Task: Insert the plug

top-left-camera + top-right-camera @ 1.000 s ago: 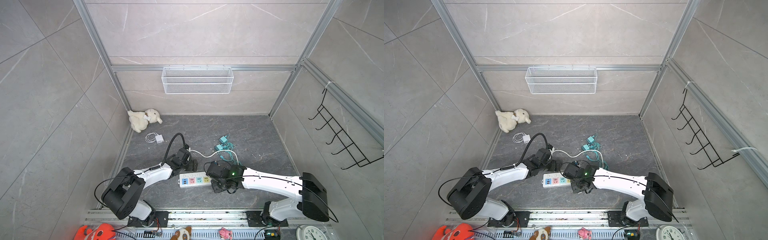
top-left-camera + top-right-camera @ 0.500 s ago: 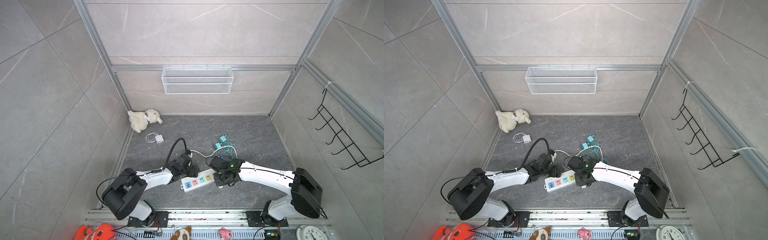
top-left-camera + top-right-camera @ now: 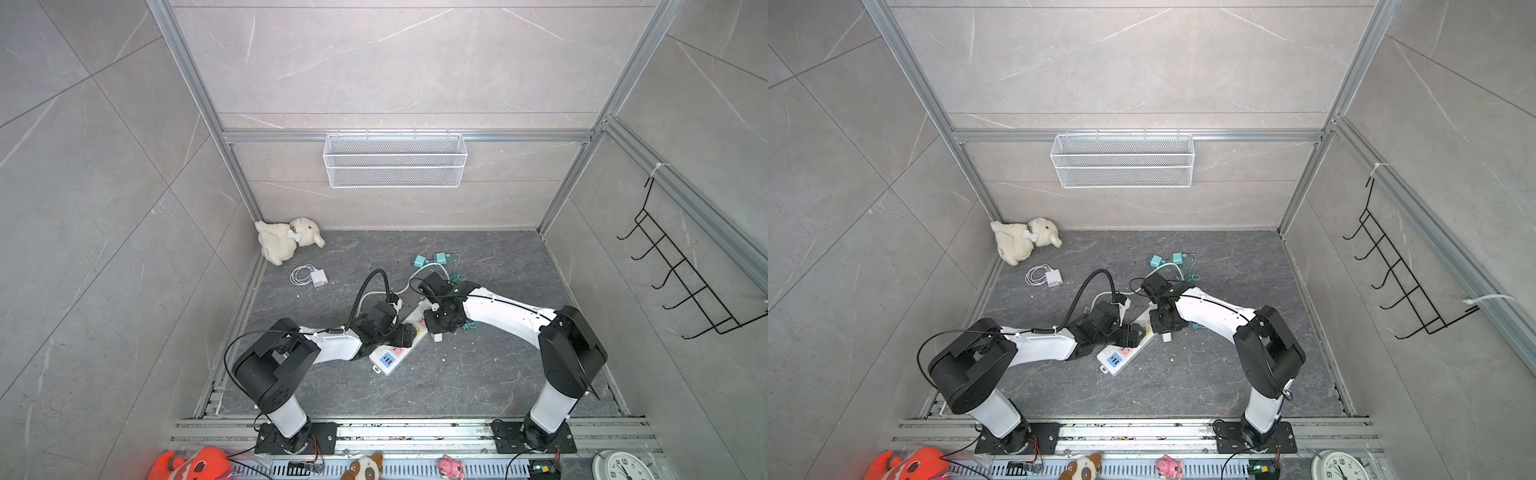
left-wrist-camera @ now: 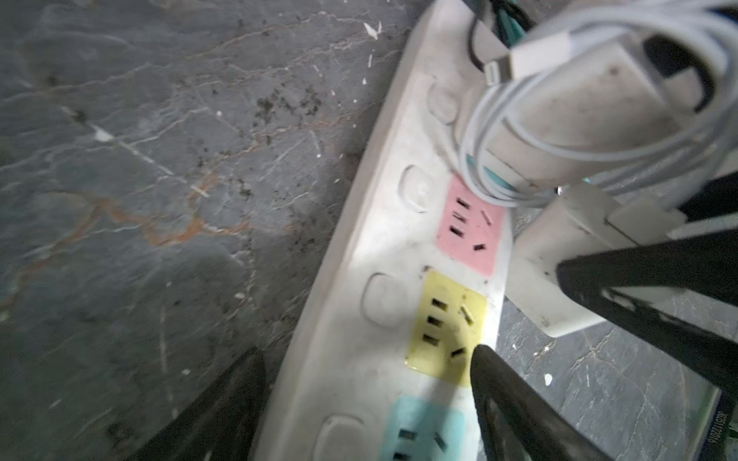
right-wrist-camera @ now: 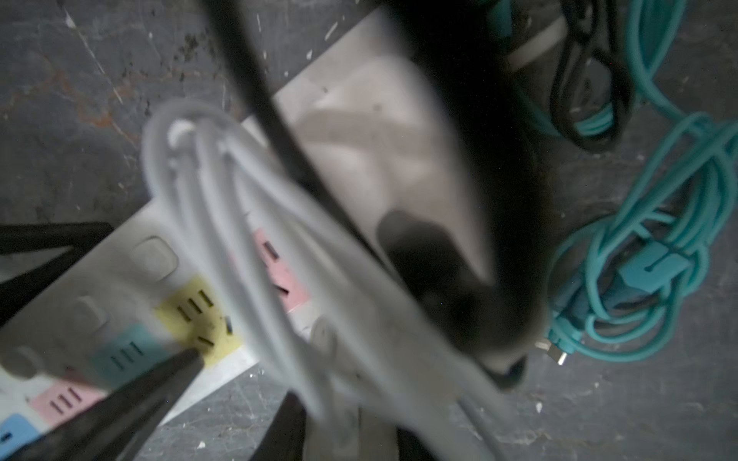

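currently the power strip [image 3: 388,359] lies flat mid-floor, its long axis running 7 to 1 o'clock in both top views. the left gripper [image 4: 363,355] is low over it with fingers apart, one tip over the floor beside the strip's edge, the other on the yellow socket [image 4: 443,319]. the right gripper [image 3: 436,330] is clamped on the white plug [image 4: 555,275], which hangs just off the strip's 3 o'clock edge near the pink socket [image 4: 471,227], seated in no socket, its coiled white cable [image 4: 475,135] draped over the strip's 1 o'clock end.
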